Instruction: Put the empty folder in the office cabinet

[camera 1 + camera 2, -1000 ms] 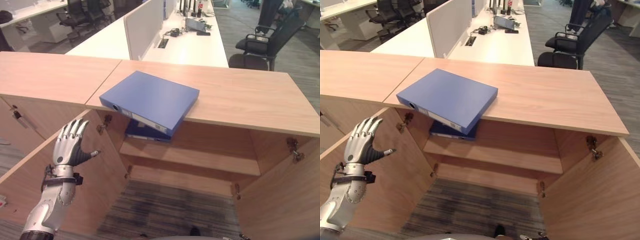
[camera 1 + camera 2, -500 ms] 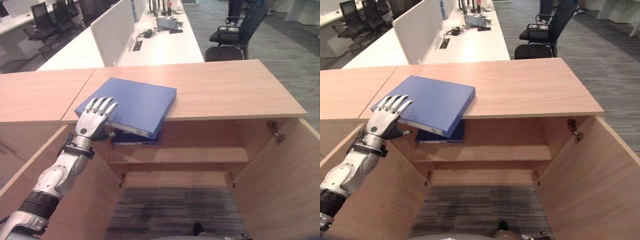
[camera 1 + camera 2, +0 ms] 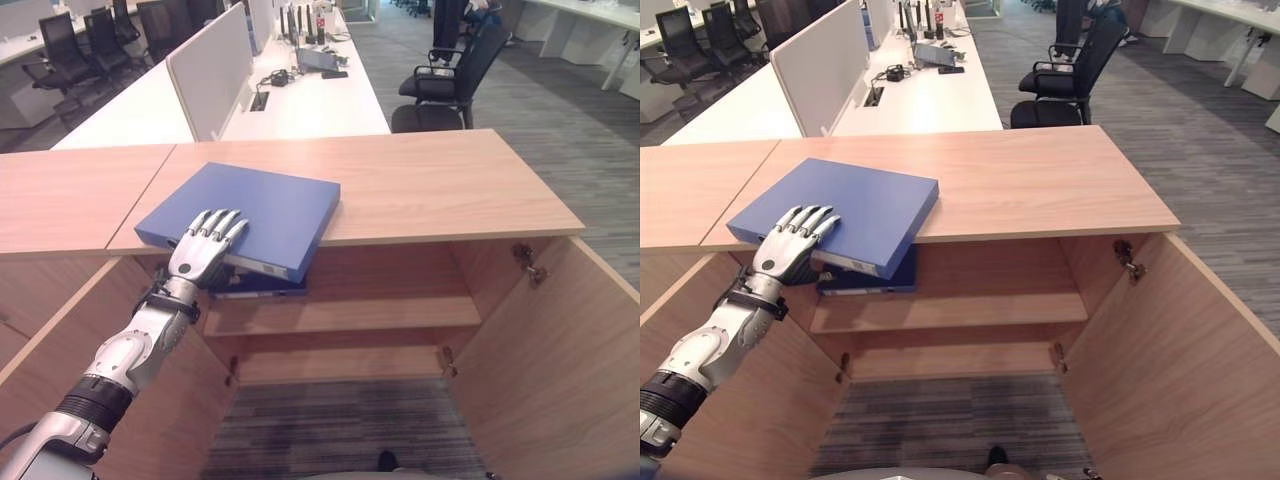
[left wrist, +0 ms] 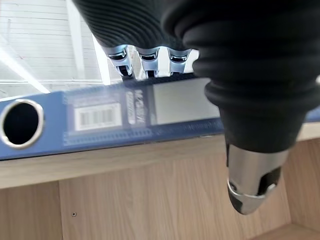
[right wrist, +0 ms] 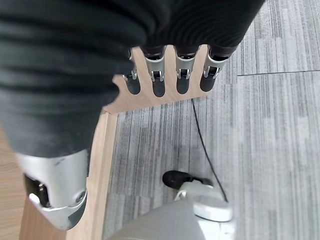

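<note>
On top of the cabinet, at its left front corner, lies the blue folder, flat, with its spine side sticking out a little over the front edge. My left hand rests on this near edge: the fingers lie straight and a bit spread on the cover, and in the left wrist view the thumb hangs below the spine, apart from it, with nothing pinched between. So this hand is flat and relaxed on the folder, not holding it.

Both cabinet doors stand wide open, the left door beside my arm and the right door on the other side. Inside I see the upper shelf, bare over most of its width. At its left end, just under the folder on top, a second blue folder already lies.

My right hand shows in its own wrist view, with fingers straight and relaxed, holding nothing, hanging over the grey carpet beside the edge of a door.

As I judge it, the task is in its early part. The doors are open and the way to the shelf is free, and my hand has reached the folder. What is left is the main work: to close the fingers and thumb on the overhanging edge, to draw the folder off the top, to bring it down and to place it on the shelf inside.
</note>
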`<state>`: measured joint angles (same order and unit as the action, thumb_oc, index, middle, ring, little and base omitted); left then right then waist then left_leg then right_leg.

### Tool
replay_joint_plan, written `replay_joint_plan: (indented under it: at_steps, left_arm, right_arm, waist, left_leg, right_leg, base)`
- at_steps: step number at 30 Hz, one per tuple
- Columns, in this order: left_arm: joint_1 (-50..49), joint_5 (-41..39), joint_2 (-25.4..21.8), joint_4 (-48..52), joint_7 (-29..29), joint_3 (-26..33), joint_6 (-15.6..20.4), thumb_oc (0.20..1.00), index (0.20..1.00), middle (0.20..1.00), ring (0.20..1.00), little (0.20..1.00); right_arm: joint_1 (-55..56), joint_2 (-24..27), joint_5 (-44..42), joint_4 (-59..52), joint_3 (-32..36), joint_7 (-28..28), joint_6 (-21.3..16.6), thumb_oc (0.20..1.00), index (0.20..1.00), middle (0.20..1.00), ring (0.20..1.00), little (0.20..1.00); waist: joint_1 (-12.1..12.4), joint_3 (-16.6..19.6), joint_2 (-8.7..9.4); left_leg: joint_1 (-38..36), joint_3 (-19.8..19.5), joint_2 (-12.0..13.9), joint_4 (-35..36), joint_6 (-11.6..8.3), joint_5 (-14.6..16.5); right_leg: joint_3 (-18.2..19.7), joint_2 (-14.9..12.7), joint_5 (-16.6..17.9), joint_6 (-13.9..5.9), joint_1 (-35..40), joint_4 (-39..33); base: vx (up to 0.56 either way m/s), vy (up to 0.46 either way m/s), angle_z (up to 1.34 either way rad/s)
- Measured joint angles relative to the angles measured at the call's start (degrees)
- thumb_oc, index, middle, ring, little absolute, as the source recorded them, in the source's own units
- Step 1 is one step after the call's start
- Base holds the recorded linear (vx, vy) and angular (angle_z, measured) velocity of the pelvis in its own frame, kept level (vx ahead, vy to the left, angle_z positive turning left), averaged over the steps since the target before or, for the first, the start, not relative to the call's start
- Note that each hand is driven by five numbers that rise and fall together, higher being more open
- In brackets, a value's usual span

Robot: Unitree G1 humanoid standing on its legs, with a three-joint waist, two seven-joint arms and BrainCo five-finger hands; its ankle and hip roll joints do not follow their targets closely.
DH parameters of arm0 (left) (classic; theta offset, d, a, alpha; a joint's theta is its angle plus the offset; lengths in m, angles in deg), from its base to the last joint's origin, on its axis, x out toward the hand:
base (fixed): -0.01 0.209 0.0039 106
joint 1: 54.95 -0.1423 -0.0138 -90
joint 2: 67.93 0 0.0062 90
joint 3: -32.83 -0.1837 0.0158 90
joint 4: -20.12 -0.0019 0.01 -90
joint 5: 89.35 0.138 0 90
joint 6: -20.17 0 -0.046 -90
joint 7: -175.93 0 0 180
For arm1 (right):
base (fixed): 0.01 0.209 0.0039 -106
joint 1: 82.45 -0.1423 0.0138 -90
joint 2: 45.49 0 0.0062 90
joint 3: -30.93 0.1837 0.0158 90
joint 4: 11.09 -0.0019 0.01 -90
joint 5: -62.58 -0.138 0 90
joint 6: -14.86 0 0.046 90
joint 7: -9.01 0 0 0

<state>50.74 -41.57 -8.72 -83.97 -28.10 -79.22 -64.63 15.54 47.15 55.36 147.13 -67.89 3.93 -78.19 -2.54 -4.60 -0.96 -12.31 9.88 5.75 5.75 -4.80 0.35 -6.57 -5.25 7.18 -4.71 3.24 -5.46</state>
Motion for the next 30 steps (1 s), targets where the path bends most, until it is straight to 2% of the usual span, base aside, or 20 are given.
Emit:
replay_joint_plan:
  at_steps: [5, 19, 20, 30]
  left_arm:
    - [0.7, 0.0, 1.6, -1.7, 0.0, -0.4, -0.1, 1.000, 1.000, 1.000, 1.000, 1.000]
    - [0.9, 0.4, 1.7, -1.6, 0.4, -0.7, 0.0, 1.000, 1.000, 1.000, 1.000, 1.000]
    - [1.2, 0.4, 1.7, -1.6, 0.5, -0.9, 0.0, 0.200, 0.200, 0.200, 0.200, 0.200]
    - [3.3, 0.4, 3.7, -1.4, -0.5, -0.9, 0.0, 0.200, 0.200, 0.200, 0.200, 0.200]
  right_arm:
    - [-0.1, 0.0, 0.0, 1.6, 0.1, 0.0, 0.0, 1.000, 1.000, 1.000, 1.000, 1.000]
    - [-0.1, 0.0, -0.2, 1.8, 0.2, -0.1, 0.0, 1.000, 1.000, 1.000, 1.000, 1.000]
    - [-0.1, 0.0, -0.2, 1.9, 0.2, -0.1, 0.0, 1.000, 1.000, 1.000, 1.000, 1.000]
    - [-0.2, 0.0, -0.6, 2.1, 0.3, -0.2, 0.1, 1.000, 1.000, 1.000, 1.000, 1.000]
  waist:
    - [0.0, 0.3, -0.09]
    - [0.0, 0.3, -0.08]
    - [0.0, 0.3, -0.08]
    - [0.0, 0.4, -0.13]
  left_leg:
    - [-0.1, 0.0, 0.0, 0.0, -0.01, 0.1]
    - [0.0, 0.0, 0.0, 0.0, -0.03, 0.2]
    - [0.0, 0.0, 0.0, 0.0, -0.03, 0.2]
    - [-0.1, 0.0, 0.0, 0.0, -0.03, 0.2]
  right_leg:
    - [0.0, 0.0, 0.0, 0.00, 0.4, 0.0]
    - [0.0, 0.0, 0.0, 0.00, 0.4, 0.0]
    - [0.0, 0.0, 0.0, 0.00, 0.4, 0.0]
    - [0.0, 0.0, 0.0, 0.01, 0.5, 0.0]
  base:
    - [0.00, 0.000, 0.00]
    - [0.00, 0.000, 0.00]
    - [0.00, 0.000, 0.00]
    - [0.00, 0.000, 0.00]
